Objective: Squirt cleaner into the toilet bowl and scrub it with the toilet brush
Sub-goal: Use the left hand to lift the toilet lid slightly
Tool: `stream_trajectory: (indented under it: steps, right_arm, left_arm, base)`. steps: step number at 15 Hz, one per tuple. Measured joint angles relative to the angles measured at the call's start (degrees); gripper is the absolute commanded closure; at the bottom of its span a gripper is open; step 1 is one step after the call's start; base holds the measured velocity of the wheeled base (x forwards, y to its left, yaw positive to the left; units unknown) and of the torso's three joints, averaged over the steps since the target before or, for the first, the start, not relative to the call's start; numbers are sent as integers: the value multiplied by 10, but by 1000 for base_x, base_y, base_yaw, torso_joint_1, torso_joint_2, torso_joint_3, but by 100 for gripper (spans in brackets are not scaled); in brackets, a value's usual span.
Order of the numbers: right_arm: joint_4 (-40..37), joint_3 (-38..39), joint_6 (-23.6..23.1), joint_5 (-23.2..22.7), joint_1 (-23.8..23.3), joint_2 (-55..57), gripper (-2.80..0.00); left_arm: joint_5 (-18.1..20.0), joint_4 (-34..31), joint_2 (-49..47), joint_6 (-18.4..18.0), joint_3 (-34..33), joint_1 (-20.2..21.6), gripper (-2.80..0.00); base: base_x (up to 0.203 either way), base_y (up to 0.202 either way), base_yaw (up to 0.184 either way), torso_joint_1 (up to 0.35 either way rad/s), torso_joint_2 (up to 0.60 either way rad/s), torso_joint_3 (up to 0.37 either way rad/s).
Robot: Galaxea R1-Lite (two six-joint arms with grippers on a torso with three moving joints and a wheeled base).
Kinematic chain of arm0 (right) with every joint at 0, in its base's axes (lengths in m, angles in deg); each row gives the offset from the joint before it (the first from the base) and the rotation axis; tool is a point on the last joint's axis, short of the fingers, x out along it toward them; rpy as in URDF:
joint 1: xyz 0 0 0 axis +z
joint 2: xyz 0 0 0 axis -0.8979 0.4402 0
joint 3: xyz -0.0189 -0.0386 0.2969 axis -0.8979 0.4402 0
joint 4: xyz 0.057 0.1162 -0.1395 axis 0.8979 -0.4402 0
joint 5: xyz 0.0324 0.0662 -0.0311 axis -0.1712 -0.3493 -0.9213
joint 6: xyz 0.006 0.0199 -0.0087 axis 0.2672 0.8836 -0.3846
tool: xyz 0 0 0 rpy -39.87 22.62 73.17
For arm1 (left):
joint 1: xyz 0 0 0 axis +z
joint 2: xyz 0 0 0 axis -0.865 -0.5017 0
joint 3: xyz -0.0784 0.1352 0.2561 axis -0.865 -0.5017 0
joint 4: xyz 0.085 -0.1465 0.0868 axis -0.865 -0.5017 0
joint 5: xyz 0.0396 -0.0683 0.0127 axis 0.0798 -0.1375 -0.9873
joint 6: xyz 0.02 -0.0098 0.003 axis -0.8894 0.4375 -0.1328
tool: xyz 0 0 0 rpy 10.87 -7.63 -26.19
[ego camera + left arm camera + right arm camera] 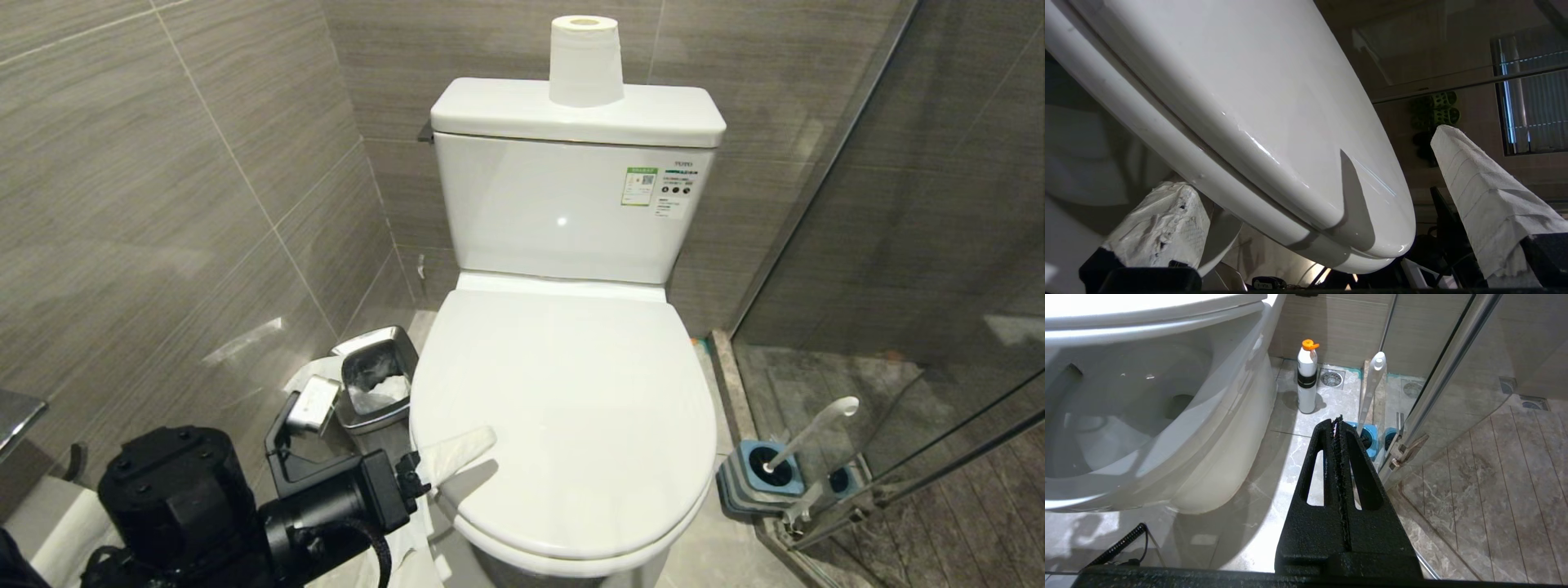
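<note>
The toilet bowl [571, 408] stands with its white lid and seat partway up, showing the inside. My left gripper [445, 478] is open at the lid's front left rim. One paper-wrapped finger [461, 449] lies over the lid, and in the left wrist view the other finger [1155, 224] sits under the seat edge [1241, 196]. The cleaner [1307, 375], a white bottle with an orange collar, stands on the floor beside the toilet base. The toilet brush [808, 433] rests in its blue holder [763, 478]. My right gripper [1337, 422] is shut and empty, low by the floor.
A small steel bin [377, 384] stands between the toilet and the tiled left wall. A toilet paper roll [584, 61] sits on the tank. The glass shower door [898, 286] and its frame close off the right side, just behind the brush holder.
</note>
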Motion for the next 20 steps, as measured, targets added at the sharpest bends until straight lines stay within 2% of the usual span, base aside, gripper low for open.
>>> stream_trajectory:
  steps: [6, 13, 20]
  right_arm:
    - [0, 0, 0, 0, 0, 0, 0]
    - [0, 0, 0, 0, 0, 0, 0]
    - [0, 0, 0, 0, 0, 0, 0]
  left_arm:
    - [0, 0, 22, -1, 6, 0, -280]
    - [-1, -1, 33, -4, 69, 1, -280]
    - [-1, 0, 70, -5, 93, 4, -280]
  base:
    - [0, 0, 0, 0, 0, 0]
    - [0, 0, 0, 0, 0, 0]
    - [0, 0, 0, 0, 0, 0]
